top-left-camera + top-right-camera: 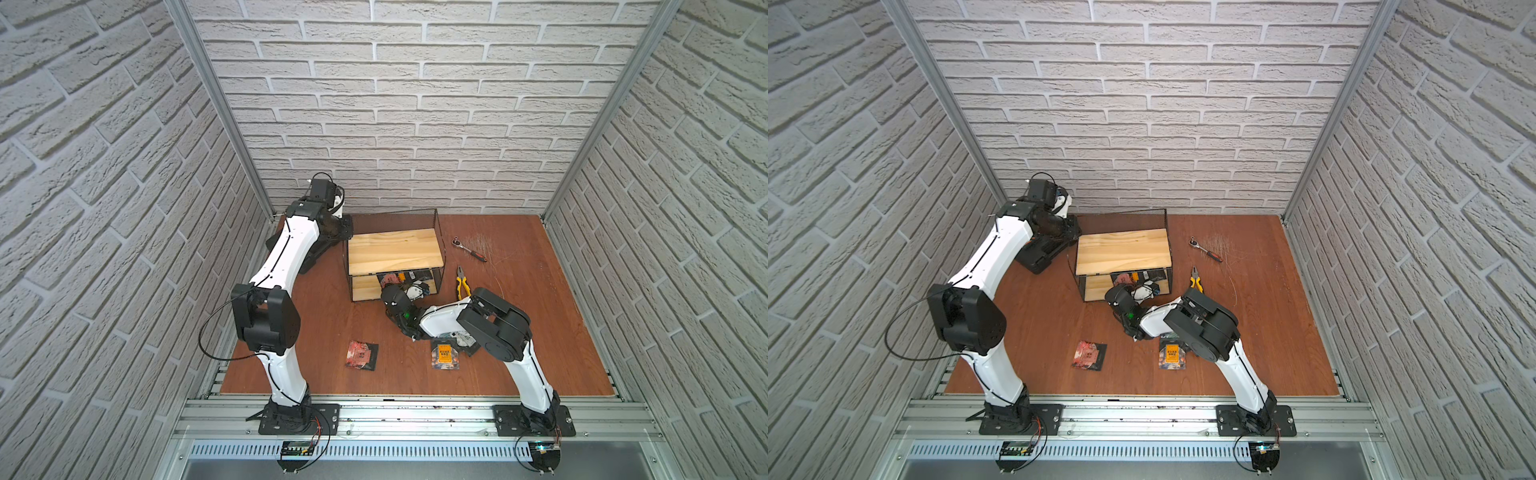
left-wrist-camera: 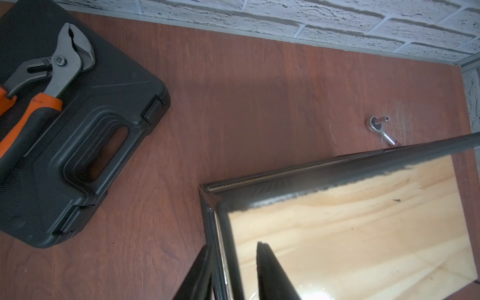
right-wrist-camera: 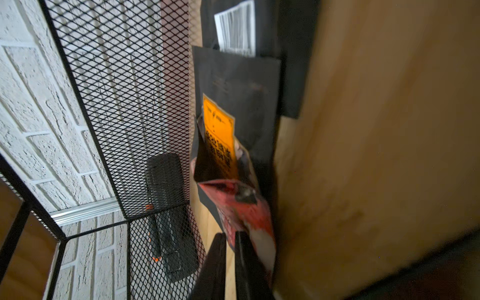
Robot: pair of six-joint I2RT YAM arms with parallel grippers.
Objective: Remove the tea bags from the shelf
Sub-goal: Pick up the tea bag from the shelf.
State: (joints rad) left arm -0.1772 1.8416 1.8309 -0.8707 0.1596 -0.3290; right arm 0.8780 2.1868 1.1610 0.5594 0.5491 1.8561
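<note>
The shelf (image 1: pixel 395 251) (image 1: pixel 1123 251) has pine boards in a black mesh frame. My left gripper (image 2: pixel 233 245) is at its back left corner and is open around the frame's upright edge, one finger on each side. Several tea bags (image 1: pixel 401 276) lie in the lower tier. The right wrist view shows an orange-labelled black one (image 3: pixel 219 140), a plain black one (image 3: pixel 233 85) and a red one (image 3: pixel 244 213). My right gripper (image 3: pixel 230 235) reaches into that tier and is shut on the red one's edge. On the floor lie a red tea bag (image 1: pixel 361 354) and an orange-labelled one (image 1: pixel 444 356).
A black tool case (image 2: pixel 78 130) with orange-handled pliers (image 2: pixel 52 72) on it sits left of the shelf. A ratchet (image 1: pixel 469 248) and yellow-handled pliers (image 1: pixel 462 282) lie to its right. Brick walls close in three sides.
</note>
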